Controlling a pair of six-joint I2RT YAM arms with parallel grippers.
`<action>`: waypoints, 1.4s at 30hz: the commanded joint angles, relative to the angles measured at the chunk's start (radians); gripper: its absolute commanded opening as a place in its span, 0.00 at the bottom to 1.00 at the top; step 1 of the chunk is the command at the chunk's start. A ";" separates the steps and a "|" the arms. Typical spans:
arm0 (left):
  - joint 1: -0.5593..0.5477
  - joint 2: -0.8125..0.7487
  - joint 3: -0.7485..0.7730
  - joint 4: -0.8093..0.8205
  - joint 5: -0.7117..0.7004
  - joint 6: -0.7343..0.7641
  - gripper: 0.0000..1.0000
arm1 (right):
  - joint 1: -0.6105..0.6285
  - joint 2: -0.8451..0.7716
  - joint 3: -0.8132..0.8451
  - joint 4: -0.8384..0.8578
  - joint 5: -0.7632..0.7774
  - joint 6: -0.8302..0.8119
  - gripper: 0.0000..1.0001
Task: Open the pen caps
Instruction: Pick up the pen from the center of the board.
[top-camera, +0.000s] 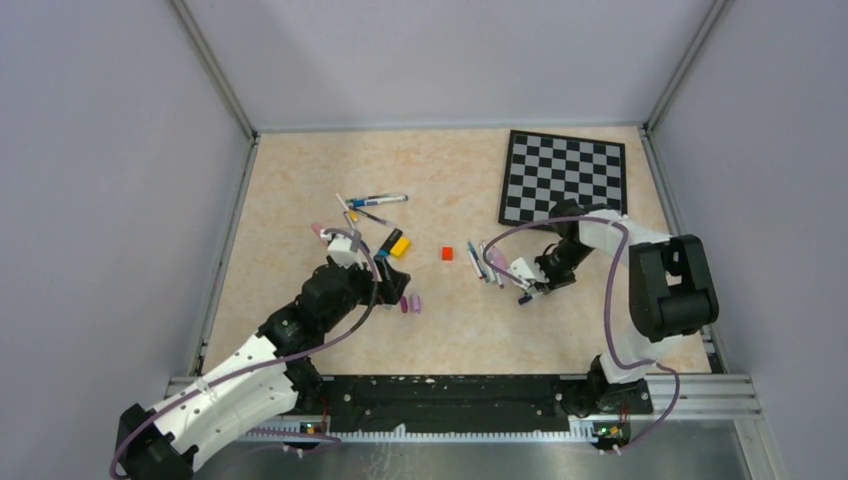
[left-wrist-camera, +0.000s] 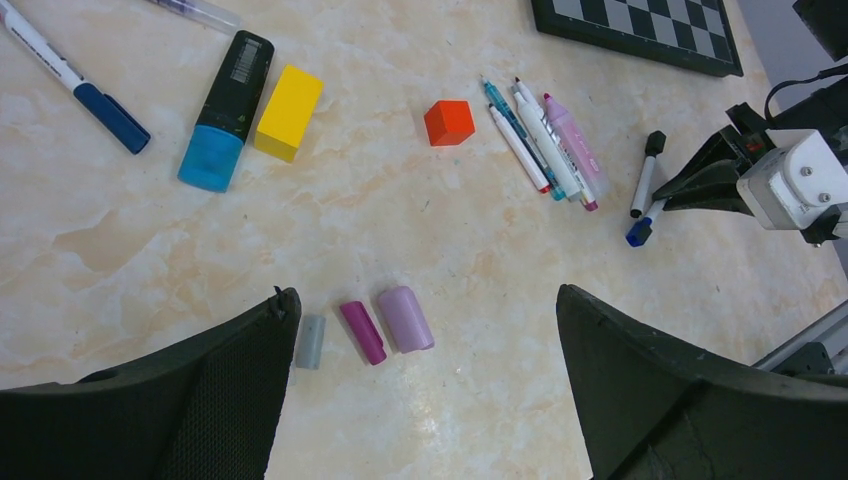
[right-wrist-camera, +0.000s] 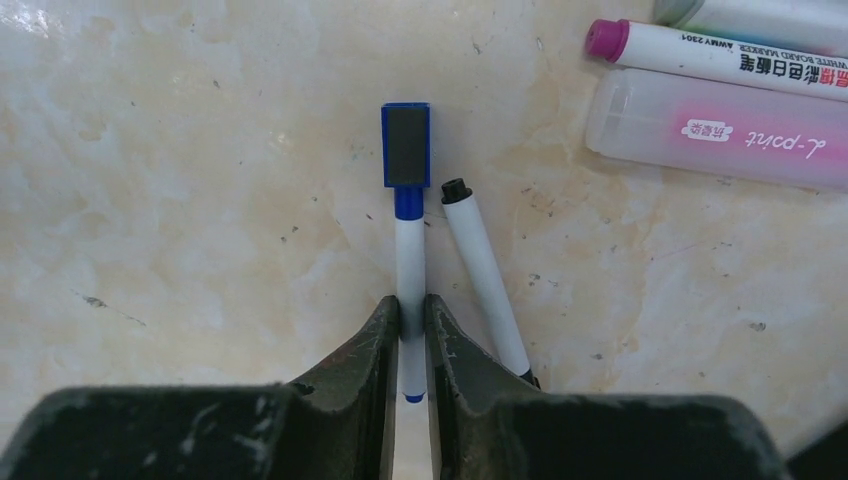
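- Blue-capped pen (right-wrist-camera: 410, 250) pinched in right gripper (right-wrist-camera: 410, 305), right half of table (top-camera: 300, 180) (black-tipped pen (right-wrist-camera: 482, 275) just beside).
- Left gripper (left-wrist-camera: 425, 297) wide, over three loose caps (left-wrist-camera: 362, 332).

Setting: robotics lab test cell. Evidence: plain grey enclosure walls (top-camera: 100, 150) on aluminium framing (top-camera: 216, 70); marbled tabletop (top-camera: 300, 180); checkerboard panel (top-camera: 565, 178); left arm (top-camera: 240, 380) and right arm (top-camera: 665, 290) bolted to a slotted rail (top-camera: 450, 392), purple cabling (top-camera: 608, 300) exposed
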 joint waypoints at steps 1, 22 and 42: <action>0.005 -0.022 -0.015 0.046 0.017 -0.021 0.99 | 0.032 -0.020 -0.040 0.060 0.045 0.064 0.11; 0.005 0.116 -0.143 0.569 0.351 -0.278 0.99 | 0.039 -0.363 -0.149 0.192 -0.512 0.675 0.00; -0.132 0.633 0.159 0.608 0.182 -0.568 0.91 | 0.039 -0.386 -0.287 0.732 -0.753 1.499 0.00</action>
